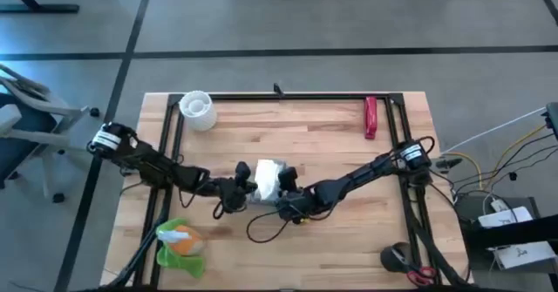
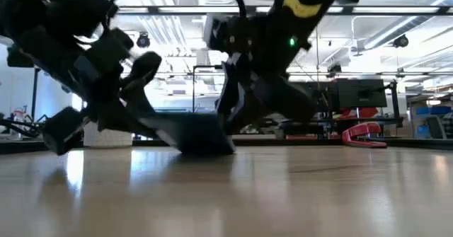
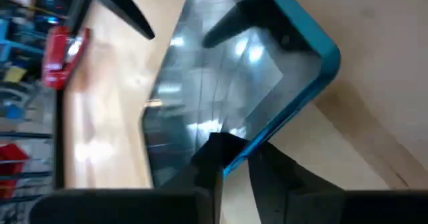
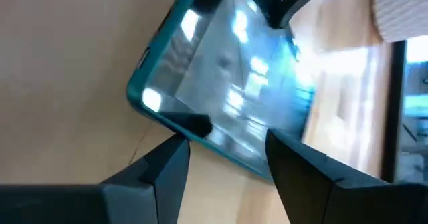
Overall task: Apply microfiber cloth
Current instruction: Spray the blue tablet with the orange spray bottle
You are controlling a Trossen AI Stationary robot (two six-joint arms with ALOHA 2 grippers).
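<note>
Overhead and wrist views. The wrinkled lime-green microfiber cloth (image 1: 179,247) lies near the front-left corner of the wooden desk (image 1: 331,152), under a small orange bottle (image 1: 184,236), well apart from both arms. At mid-desk the left gripper (image 3: 234,158) pinches, fingers narrow, the teal-rimmed edge of a flat glossy dark slab (image 3: 221,77); the right gripper (image 4: 224,150) stands with fingers wide at the opposite edge (contact cannot be told). Judged soft, light and limp, the cloth should bunch when lifted; take hold at a free raised fold clear of the bottle.
</note>
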